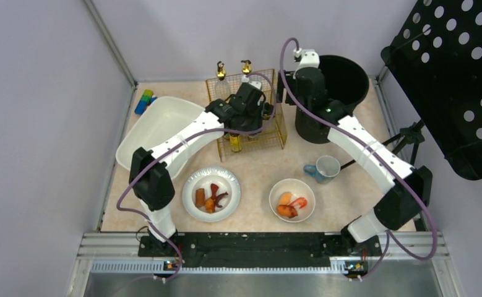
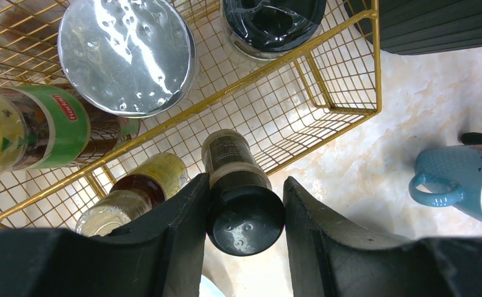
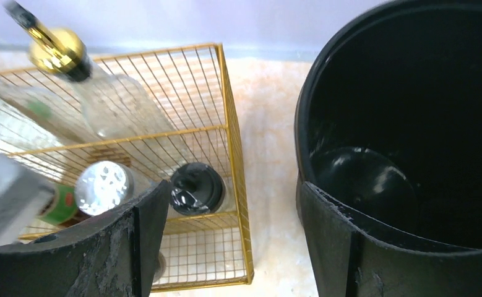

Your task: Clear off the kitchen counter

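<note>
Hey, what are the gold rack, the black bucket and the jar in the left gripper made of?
The gold rack: thin metal wire, shiny gold finish, open grid.
The black bucket: probably plastic, with a dull sheen inside.
The jar in the left gripper: dark labelled body, glass or plastic unclear; glossy black cap, likely plastic.

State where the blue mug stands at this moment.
In the top view the blue mug stands right of centre on the counter, between the white bowl and the black bin.
</note>
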